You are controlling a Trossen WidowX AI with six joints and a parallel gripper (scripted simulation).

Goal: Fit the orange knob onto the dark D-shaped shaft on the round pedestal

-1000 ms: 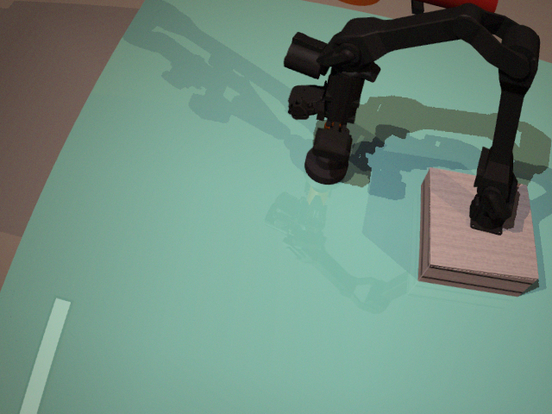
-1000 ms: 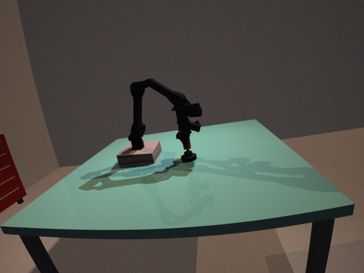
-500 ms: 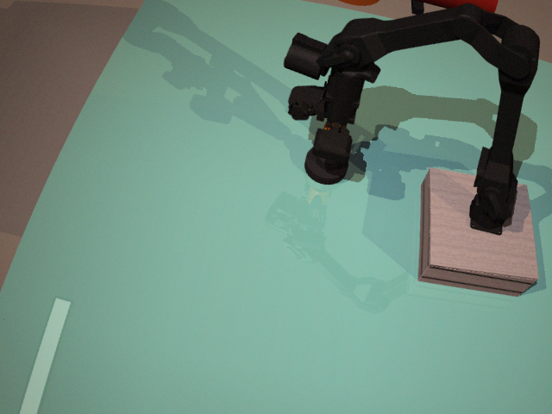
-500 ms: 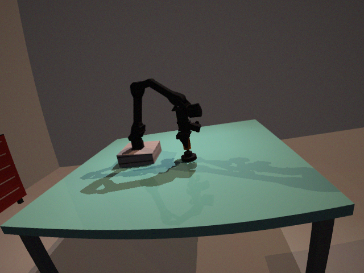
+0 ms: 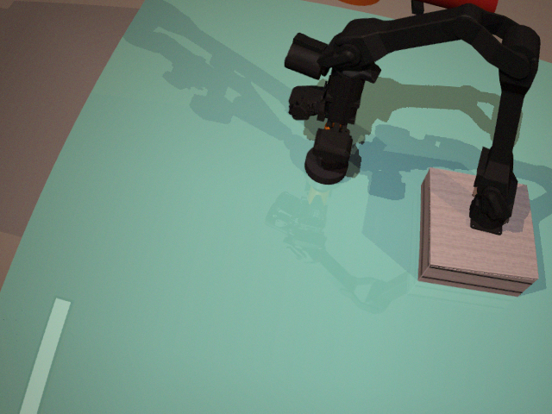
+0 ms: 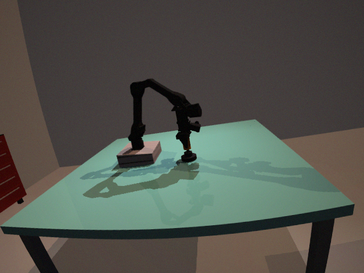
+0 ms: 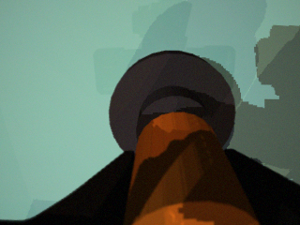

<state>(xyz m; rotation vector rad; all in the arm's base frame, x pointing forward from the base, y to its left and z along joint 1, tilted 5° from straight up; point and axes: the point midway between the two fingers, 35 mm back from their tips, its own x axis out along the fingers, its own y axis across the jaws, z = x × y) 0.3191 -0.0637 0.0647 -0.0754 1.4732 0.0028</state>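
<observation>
And here we are over the green counter [image 5: 200, 289] [image 6: 141, 211] [image 7: 52, 94], where 1 black arm [image 5: 428, 33] [image 6: 137, 108] arches out from a pale wood-grained block [image 5: 467, 254] [image 6: 149, 149] and points its claw [image 5: 330, 147] [image 6: 185, 142] [image 7: 178, 158] downward! The claw is clamped on the orange knob [image 5: 327, 128] [image 6: 188, 144] [image 7: 175, 155], 1 dark finger on each side in the wrist view, and what a position this is: the knob stands roughly upright, right above the round pedestal [image 5: 324, 172] [image 6: 188, 157] [image 7: 127, 98]! From the exterior, the knob's lower end is at the top of the pedestal's narrow dark middle, with the wide disc below; it is not down on that disc. Is it touching the shaft? Too small and dark to tell! In the wrist view the knob's near end covers the pedestal's centre, so the shaft is hidden, and whether the 2 flat sides line up cannot be seen. The pedestal sits flat on the counter, well apart from the block, and off beyond the counter's edge stands 1 red drawer cabinet [image 6: 10, 179]!
</observation>
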